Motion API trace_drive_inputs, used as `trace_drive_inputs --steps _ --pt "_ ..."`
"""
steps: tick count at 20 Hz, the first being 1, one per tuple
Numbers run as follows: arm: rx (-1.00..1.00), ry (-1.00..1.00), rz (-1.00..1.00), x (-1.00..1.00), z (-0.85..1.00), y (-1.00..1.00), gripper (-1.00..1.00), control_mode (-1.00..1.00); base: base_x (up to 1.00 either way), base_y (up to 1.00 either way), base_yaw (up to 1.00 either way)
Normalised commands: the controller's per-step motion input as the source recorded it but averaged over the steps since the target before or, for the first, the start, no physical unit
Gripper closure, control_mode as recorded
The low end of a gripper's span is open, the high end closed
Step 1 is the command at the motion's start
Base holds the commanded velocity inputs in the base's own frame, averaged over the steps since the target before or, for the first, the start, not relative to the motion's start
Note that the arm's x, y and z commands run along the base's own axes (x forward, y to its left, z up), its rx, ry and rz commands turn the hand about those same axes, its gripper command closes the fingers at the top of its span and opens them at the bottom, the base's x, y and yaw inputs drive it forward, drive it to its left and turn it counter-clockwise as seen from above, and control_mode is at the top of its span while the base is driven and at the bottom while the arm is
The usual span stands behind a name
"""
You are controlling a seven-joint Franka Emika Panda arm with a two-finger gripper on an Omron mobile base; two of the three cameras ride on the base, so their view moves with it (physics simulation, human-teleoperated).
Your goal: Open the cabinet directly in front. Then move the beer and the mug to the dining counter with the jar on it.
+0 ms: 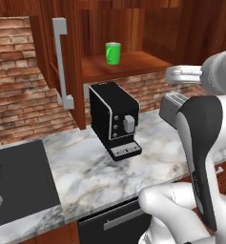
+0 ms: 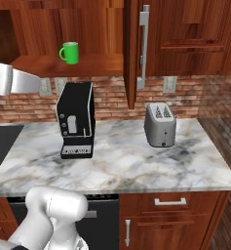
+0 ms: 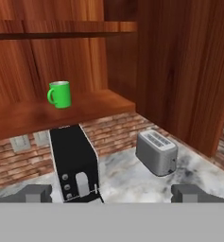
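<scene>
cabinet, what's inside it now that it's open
A green mug stands on the cabinet shelf, above the coffee machine. No bottle shows there; the shelf's left part stays hidden by the door.

The cabinet (image 1: 115, 43) is dark red-brown wood and sits at the top of the left base view. Its doors stand open. One open door with a long grey bar handle shows at the upper left there. The mug (image 1: 113, 53) is small, bright green and shiny. It stands upright on the cabinet's bottom shelf, near the top middle of the frame, with its handle to one side.
</scene>
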Motion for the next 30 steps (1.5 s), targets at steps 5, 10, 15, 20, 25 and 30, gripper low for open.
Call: trace_drive_inputs --steps 5,10,15,20,25,30 --pt "0.00 -0.02 0.00 0.47 0.00 0.00 -1.00 -1.00 0.00 0.00 0.00" --pt "0.00 0.00 0.00 0.55 0.00 0.00 -1.00 -1.00 0.00 0.00 0.00" --pt "0.00 0.00 0.00 0.53 0.00 0.07 -1.00 -1.00 0.00 0.00 0.00" --pt "0.00 0.00 0.00 0.58 0.00 0.09 -1.00 -1.00 0.00 0.00 0.00" --pt "0.00 0.00 0.00 0.56 0.00 0.36 -1.00 -1.00 0.00 0.00 0.00" --pt "0.00 0.01 -0.02 0.60 0.00 0.47 -1.00 -1.00 0.00 0.00 0.00"
